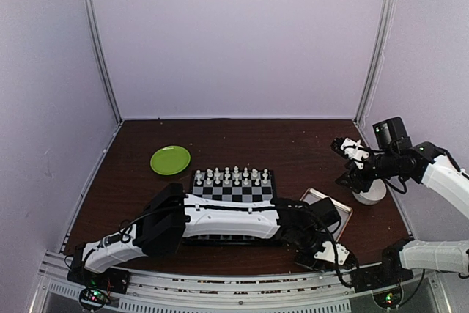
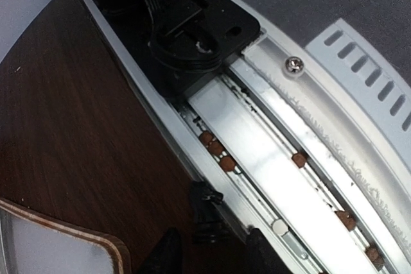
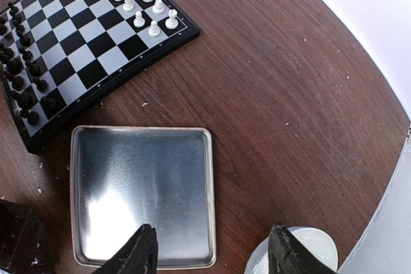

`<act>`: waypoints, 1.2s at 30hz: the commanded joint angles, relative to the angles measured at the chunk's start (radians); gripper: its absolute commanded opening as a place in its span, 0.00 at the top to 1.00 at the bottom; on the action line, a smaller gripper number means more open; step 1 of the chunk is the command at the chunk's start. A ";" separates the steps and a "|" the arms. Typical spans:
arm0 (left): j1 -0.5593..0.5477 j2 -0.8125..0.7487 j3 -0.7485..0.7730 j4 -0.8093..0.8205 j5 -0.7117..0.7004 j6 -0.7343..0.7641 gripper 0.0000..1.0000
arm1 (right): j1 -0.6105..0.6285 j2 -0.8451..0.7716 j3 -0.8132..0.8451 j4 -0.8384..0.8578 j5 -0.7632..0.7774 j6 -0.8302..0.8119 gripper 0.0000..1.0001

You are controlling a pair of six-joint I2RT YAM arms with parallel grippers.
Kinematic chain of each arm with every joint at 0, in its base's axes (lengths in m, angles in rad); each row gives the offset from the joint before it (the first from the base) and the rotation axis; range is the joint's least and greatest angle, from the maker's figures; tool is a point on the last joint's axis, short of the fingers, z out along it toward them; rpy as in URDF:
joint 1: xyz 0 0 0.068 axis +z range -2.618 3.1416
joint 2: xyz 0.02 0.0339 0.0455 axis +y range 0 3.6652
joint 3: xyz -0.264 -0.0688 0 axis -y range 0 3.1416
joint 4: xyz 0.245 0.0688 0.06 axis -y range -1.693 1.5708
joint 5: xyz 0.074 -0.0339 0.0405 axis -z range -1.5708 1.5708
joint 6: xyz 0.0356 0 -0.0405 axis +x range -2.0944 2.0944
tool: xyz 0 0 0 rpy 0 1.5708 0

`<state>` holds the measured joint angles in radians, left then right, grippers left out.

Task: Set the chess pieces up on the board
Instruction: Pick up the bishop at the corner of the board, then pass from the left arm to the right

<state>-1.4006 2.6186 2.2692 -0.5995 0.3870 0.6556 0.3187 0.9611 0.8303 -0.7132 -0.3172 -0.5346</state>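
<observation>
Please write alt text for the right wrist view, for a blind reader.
A chessboard with white pieces along one edge and black pieces along the opposite edge lies on a dark table. Beside it sits a metal tray, near the open right hand.

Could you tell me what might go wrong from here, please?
The black piece sits at the edge of the table beside the rail; the open left claw could nudge it into the groove. The left arm lies low across the board, so withdrawing may topple black pieces there.
</observation>
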 commanded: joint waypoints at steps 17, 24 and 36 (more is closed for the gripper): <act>0.025 0.060 0.078 0.021 0.043 -0.048 0.84 | 0.012 0.009 0.002 0.000 -0.016 0.004 0.42; 0.042 -0.015 0.017 0.017 0.001 -0.061 0.96 | 0.011 -0.008 -0.001 -0.002 -0.022 0.006 0.42; 0.096 -0.458 -0.519 0.477 -0.053 -0.228 0.96 | -0.064 0.004 0.122 -0.068 -0.204 0.076 0.42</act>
<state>-1.3239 2.3222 1.8584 -0.3626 0.3893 0.5163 0.3012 0.9562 0.8642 -0.7467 -0.4038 -0.5083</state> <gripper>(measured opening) 0.130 0.577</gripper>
